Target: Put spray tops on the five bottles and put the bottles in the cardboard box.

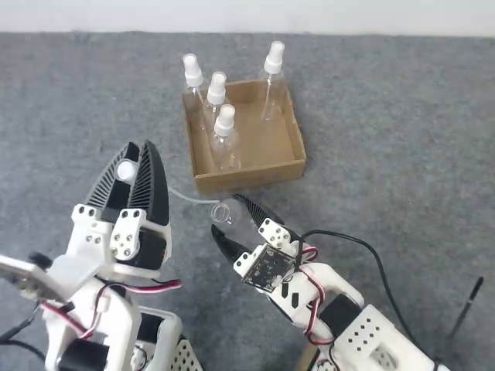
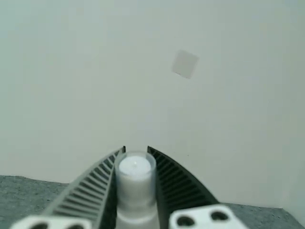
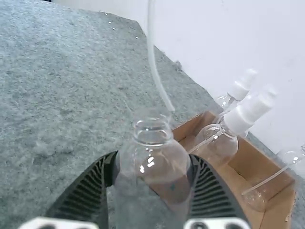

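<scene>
The right claw (image 3: 152, 167) clamped the open-necked clear plastic bottle (image 3: 152, 148) steady just beside the brown cardboard box (image 1: 247, 178), so the left claw (image 2: 136, 151), gripping the white spray top (image 2: 136, 174), could thread its thin tube (image 3: 155, 71) in.

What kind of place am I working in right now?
Likely a lab test bench: grey felt mat, bare white wall, small cardboard box of spray bottles.

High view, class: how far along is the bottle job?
Done: four capped bottles stand in the cardboard box. In hand: the right gripper holds the fifth bottle, neck open; the left gripper holds its spray top, tube at the neck. Left: seat the top, box the bottle.
</scene>
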